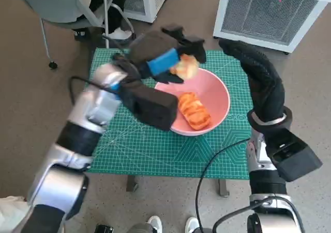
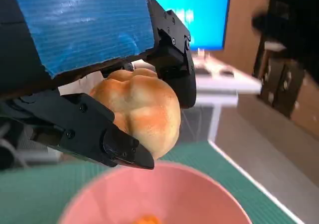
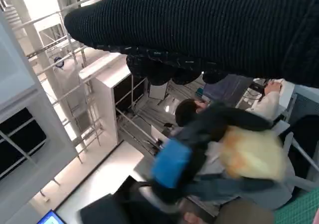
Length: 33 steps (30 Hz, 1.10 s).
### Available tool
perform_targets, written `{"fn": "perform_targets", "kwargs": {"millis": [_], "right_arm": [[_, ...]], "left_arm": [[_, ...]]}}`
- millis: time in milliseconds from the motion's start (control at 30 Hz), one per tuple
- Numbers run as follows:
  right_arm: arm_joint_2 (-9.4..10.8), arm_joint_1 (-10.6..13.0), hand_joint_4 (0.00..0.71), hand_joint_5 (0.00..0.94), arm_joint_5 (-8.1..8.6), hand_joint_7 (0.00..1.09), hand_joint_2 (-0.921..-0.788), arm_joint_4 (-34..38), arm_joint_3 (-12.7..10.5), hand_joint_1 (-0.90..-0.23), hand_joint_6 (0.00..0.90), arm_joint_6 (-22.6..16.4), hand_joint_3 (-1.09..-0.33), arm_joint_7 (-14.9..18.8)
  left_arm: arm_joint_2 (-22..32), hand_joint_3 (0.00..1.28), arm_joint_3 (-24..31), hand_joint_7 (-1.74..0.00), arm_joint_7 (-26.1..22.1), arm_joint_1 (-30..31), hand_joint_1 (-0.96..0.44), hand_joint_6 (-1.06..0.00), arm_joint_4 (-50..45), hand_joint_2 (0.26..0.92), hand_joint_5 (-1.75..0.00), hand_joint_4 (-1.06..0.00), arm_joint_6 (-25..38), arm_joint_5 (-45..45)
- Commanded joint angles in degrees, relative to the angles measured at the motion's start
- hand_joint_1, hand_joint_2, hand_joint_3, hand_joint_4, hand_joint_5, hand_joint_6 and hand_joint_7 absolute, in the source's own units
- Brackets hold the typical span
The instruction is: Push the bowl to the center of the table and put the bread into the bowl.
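Observation:
A pink bowl sits on the green cutting mat near the table's middle, with an orange-glazed bread piece lying inside it. My left hand grips a round golden bun above the bowl's far-left rim; in the left wrist view the bun sits between black fingers over the pink bowl. My right hand in its black glove hovers to the right of the bowl, holding nothing, fingers stretched out. The right wrist view shows the left hand and the bun, blurred.
The mat covers a small table. A white slatted unit stands behind on the right, a chair at the back left. Shoes of a person show below the table's front edge. A black cable crosses the mat's front right.

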Motion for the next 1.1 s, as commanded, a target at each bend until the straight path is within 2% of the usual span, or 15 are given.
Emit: {"fn": "perform_targets", "kwargs": {"millis": [33, 67, 133, 267, 600, 767, 967, 1100], "right_arm": [[-0.6, 1.2, 0.316, 0.011, -0.15, 0.67, -0.921, 0.1, -0.4, -0.647, -0.001, 0.1, -0.774, -0.2], [-0.6, 1.2, 0.316, 0.011, -0.18, 0.67, -0.921, 0.0, -0.4, -0.647, -0.001, 0.2, -0.774, -0.3], [-0.6, 1.3, 0.316, 0.011, -0.11, 0.68, -0.921, -0.2, -0.6, -0.647, -0.001, 0.4, -0.774, -0.4], [-0.4, 1.2, 0.317, 0.011, 0.18, 0.68, -0.921, -0.4, -0.9, -0.651, -0.001, 0.4, -0.772, -0.7], [0.2, 1.0, 0.317, 0.011, 2.11, 0.68, -0.921, -1.3, -1.5, -0.651, -0.001, 0.8, -0.759, -0.5], [-0.1, -0.4, 0.318, 0.011, 3.48, 0.69, -0.921, -0.1, -2.3, -0.633, -0.001, 0.3, -0.752, -0.2], [0.1, -0.9, 0.318, 0.011, 3.62, 0.69, -0.921, -0.6, -2.6, -0.625, -0.001, 0.8, -0.750, -0.5], [0.1, -1.0, 0.310, 0.006, 3.16, 0.70, -0.921, -1.5, -2.7, -0.624, -0.001, 1.6, -0.749, -1.3]], "left_arm": [[-1.8, 0.21, -1.6, -0.84, -5.8, -1.9, -0.12, -0.10, 3.0, 0.847, -0.51, -0.23, 4.6, -0.2], [-2.1, 0.19, -2.0, -0.75, -7.2, -2.1, -0.15, -0.06, 3.2, 0.840, -0.36, -0.18, 5.8, -0.1], [-2.6, 0.16, -2.5, -0.66, -9.4, -2.4, -0.18, -0.03, 3.3, 0.831, -0.23, -0.14, 7.7, 0.0], [-2.7, 0.13, -2.1, -0.59, -10.9, -1.3, -0.23, -0.01, 3.0, 0.818, -0.11, -0.10, 8.0, -1.3], [-3.3, 0.11, 2.2, -0.57, -9.3, 2.9, -0.34, 0.00, 4.6, 0.835, -0.07, -0.11, 3.7, -8.0], [-3.2, 0.09, 9.7, -0.56, -6.9, 6.6, -0.40, -0.02, 1.4, 0.900, -0.04, -0.12, 0.1, -16.2], [-3.0, 0.13, 13.6, -0.46, -3.5, 10.3, -0.42, -0.09, -3.8, 0.918, -0.02, -0.15, -2.8, -20.0], [-3.6, 0.15, 16.7, -0.37, -1.9, 12.9, -0.42, -0.14, -7.6, 0.920, -0.02, -0.21, -4.2, -23.5]]}}
